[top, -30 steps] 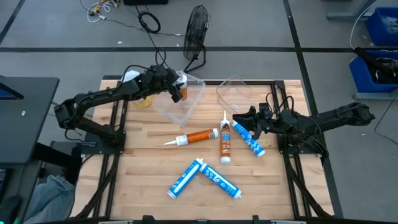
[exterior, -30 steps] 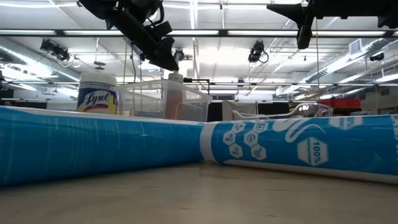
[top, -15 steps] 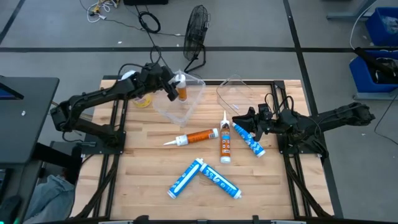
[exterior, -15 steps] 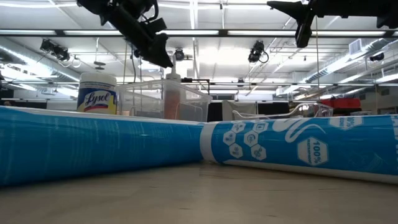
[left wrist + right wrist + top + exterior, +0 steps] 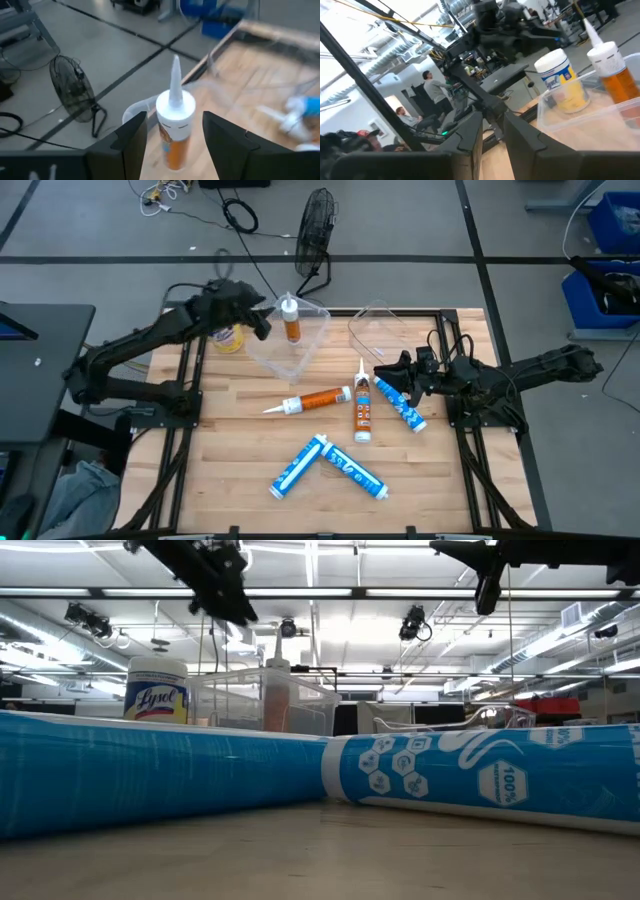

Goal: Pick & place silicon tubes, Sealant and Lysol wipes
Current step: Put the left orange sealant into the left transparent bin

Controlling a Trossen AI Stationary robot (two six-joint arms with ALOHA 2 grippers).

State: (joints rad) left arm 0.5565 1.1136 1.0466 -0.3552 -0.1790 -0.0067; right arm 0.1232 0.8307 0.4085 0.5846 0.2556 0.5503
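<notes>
Orange tube (image 5: 291, 321) stands upright in the clear bin (image 5: 300, 352); left hand (image 5: 258, 326), fingers spread and empty beside it, could easily clip and topple it.

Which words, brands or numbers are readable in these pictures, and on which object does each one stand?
"Lysol": on the label of the Lysol wipes, low view.
"100%": on the blue-white tube lying nearest the low camera; the small line under it is too small to read.
Print on the orange tubes and other blue tubes: too small to read.
</notes>
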